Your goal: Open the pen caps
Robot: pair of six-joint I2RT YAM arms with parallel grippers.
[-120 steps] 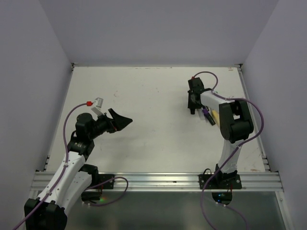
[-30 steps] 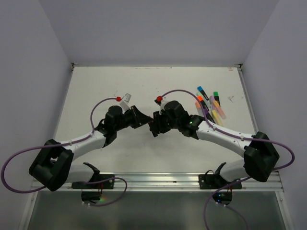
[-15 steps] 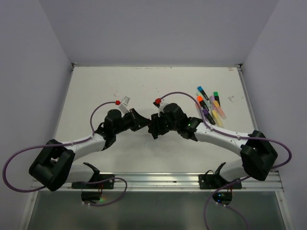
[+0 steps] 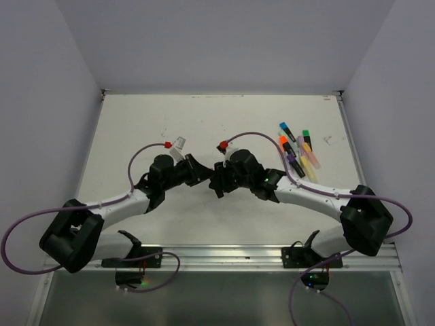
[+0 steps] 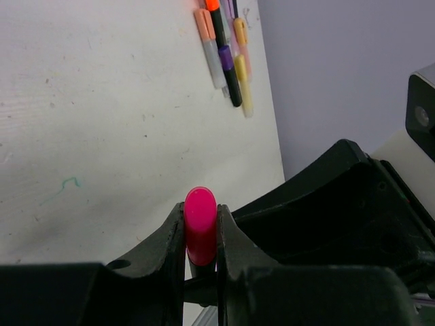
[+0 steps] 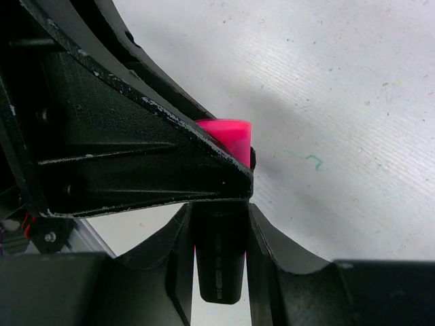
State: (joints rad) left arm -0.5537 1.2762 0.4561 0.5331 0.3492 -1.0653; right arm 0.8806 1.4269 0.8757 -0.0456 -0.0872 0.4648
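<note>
Lavender walls point(image 4: 224, 47) are enclosing a white surface point(image 4: 136, 129), and both arms are reaching in from the near edge to meet over its middle.

On the left, the left arm point(image 4: 115, 204) is stretching toward the centre. The left gripper point(image 5: 200, 212) is clamping its two fingers onto a pink cap point(image 5: 200, 223). The cap is being held up off the surface, with its rounded end poking out past the fingertips.

In the right wrist view the same pink cap is lining up with a black highlighter body point(image 6: 219, 261). One left finger is covering the joint between them, so it cannot be told whether the cap is on or already off.

The right gripper point(image 6: 219, 224) is squeezing that black body from both sides. Behind it the right arm point(image 4: 319, 197) is bending back toward its base.

Further right, near the far right corner, a cluster of highlighters point(image 4: 298, 151) is lying flat on the surface, well apart from both grippers. Among them a blue cap point(image 4: 283, 126) and a green cap point(image 4: 306, 132) are sitting on their pens.
</note>
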